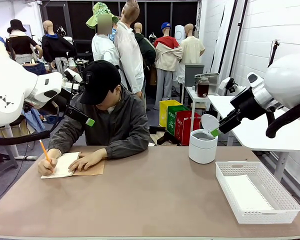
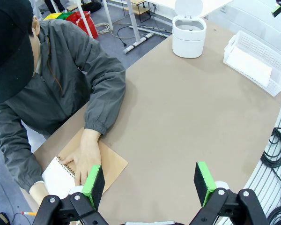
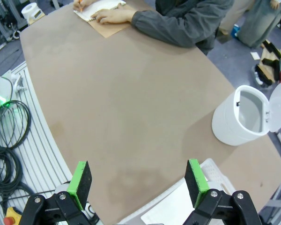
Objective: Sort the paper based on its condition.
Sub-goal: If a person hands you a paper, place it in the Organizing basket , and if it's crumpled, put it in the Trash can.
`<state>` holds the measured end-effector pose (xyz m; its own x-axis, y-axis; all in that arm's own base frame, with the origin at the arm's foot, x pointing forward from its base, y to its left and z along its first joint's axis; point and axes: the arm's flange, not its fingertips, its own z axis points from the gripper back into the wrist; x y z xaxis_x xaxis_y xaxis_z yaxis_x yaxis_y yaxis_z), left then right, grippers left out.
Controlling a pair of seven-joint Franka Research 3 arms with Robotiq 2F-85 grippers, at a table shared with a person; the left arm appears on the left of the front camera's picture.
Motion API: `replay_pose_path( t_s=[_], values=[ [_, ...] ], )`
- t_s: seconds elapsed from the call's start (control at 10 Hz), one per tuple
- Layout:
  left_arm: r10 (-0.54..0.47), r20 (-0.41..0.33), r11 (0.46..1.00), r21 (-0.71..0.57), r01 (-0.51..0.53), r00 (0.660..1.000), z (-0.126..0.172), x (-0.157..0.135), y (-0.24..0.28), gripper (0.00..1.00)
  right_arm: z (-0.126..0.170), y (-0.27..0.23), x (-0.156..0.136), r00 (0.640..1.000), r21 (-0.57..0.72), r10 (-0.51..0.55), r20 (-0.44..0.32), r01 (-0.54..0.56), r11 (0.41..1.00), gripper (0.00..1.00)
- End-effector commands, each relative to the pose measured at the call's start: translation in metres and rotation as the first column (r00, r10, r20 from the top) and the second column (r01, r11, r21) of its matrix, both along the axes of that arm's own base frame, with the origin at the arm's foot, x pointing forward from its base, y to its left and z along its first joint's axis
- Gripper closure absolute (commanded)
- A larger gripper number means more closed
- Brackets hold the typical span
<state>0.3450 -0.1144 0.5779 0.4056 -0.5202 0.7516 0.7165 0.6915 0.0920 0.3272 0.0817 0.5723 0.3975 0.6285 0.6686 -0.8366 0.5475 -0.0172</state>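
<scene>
Sitting at the far side of the brown table [image 1: 140, 195], at about eleven o'clock from the front camera, a person in a grey jacket and black cap bends over a spiral-bound notebook [image 1: 65, 164] that lies open on its brown cardboard cover. One hand [image 1: 46, 165] holds an orange pencil [image 1: 44, 150] on the white page, and the other hand [image 1: 87, 161] lies flat on the cover beside it. At about one o'clock on the table stands a small white bin [image 1: 203, 146] with its round lid tipped up. A white plastic basket [image 1: 255, 192] sits at about three o'clock near the right edge, and a sheet of the paper [image 1: 247, 194] lies flat inside it (plain white, no creases that can be made out). The bin and the basket stand apart from each other, and both are well apart from the notebook. The left gripper [image 2: 150, 180] hangs above the table near the notebook, its green-padded fingers spread wide with nothing between them. The right gripper [image 3: 138, 180] hangs above the near right part of the table, over the corner of the basket, its fingers likewise wide apart and empty. In the right wrist view the bin sits at about three o'clock with its inside showing.
</scene>
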Motion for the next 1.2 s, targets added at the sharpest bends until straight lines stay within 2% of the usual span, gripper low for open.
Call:
replay_pose_path(
  t_s=[0.0, 1.1],
  values=[
    [-0.002, -0.009, 1.000, -0.002, 0.002, 1.000, 0.0006, 0.0003, 0.0013, 0.00, 0.0008, 0.0003, 0.0007, 1.000, -0.003, 0.006, -0.001, -0.006, 1.000, 0.00],
    [-0.002, -0.009, 1.000, -0.002, 0.002, 1.000, 0.0006, 0.0003, 0.0013, 0.00, 0.0008, 0.0003, 0.0007, 1.000, -0.003, 0.006, -0.001, -0.006, 1.000, 0.00]
  ],
)
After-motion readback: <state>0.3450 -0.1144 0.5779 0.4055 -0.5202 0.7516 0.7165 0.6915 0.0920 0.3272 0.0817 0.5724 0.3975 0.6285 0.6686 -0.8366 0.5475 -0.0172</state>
